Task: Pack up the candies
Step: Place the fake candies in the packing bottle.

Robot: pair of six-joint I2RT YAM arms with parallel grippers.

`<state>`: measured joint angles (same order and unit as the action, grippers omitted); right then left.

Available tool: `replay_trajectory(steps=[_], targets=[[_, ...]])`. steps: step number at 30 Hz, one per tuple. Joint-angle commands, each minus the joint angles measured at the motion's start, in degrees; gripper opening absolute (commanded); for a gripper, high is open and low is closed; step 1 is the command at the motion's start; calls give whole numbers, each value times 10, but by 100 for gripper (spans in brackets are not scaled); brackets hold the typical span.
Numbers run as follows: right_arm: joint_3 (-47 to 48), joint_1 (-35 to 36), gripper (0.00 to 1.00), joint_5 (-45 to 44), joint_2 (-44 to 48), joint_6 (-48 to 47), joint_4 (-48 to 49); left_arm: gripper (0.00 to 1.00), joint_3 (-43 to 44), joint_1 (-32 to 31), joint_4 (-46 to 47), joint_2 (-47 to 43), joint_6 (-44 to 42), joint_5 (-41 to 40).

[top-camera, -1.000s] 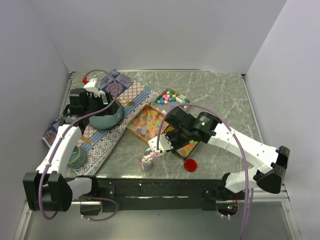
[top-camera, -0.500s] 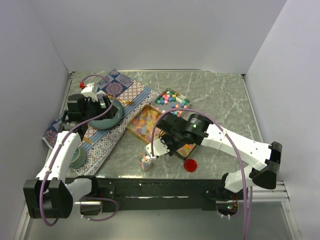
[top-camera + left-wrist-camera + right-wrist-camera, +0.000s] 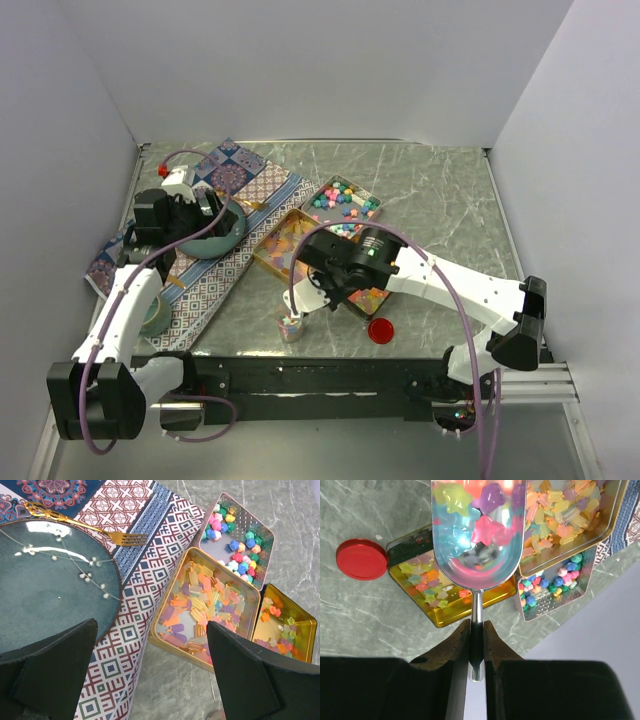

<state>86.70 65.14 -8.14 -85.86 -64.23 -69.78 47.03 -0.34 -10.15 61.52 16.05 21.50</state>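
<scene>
My right gripper [image 3: 476, 645] is shut on the handle of a metal scoop [image 3: 479, 530] loaded with star-shaped candies in pink, purple, yellow and blue. In the top view the scoop [image 3: 298, 298] hangs just above a small jar [image 3: 291, 327] with candies in it. Three open tins hold more candies: a gold tin [image 3: 207, 607] of translucent ones, a silver tin [image 3: 237, 540] of pastel beads, and a gold tin [image 3: 445, 587] of small stars. My left gripper [image 3: 155, 680] is open and empty, above the teal bowl [image 3: 50, 580].
A red round disc [image 3: 380, 330] lies on the table right of the jar. A gold fork [image 3: 80, 525] lies on the patterned placemat [image 3: 145, 570] behind the bowl. A small teal cup [image 3: 152, 312] stands at the near left.
My right arm has swung left and the scoop has shifted slightly left, still over the jar. My left arm moved a little and then held still.
</scene>
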Motion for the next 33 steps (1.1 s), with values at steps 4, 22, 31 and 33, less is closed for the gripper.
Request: replay_trajectory(steps=[4,22,31,33], targets=[[15,24,0,-60,3,-26,-21,97,-4,2,33,-12,11,21],[37,69,0,-152,-11,-20,-54,97,-3,2,39,-19,21,33],[35,30,0,-142,37,37,-31,97,6,2,35,-27,21,35],[18,-8,0,-110,54,93,-9,97,9,2,31,-28,25,40]])
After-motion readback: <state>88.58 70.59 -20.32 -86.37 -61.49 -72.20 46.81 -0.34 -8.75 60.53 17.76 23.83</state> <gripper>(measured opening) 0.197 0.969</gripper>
